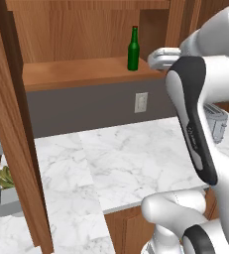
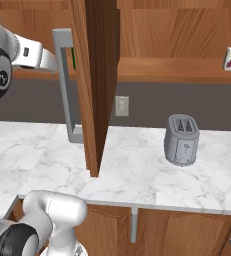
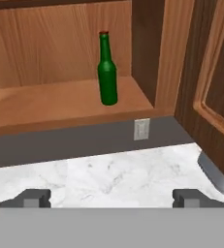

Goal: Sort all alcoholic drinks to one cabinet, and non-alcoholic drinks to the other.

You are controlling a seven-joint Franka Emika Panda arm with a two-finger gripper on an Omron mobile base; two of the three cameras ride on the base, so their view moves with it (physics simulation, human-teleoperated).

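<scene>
Hand view gives us the slim dark-green glass bottle [image 3: 107, 70] upright on the left cabinet's shelf [image 3: 45, 104], sorted we judge, with our gripper [image 3: 111, 197] spread apart, empty (small white carton [image 2: 230, 58] shelved far right).

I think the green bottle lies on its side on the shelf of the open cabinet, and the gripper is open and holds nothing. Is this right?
Not quite. The green bottle stands upright on the cabinet shelf, near its right end; the hand view shows this clearly, and the left base view agrees. The rest holds: the gripper is open and holds nothing.
</scene>
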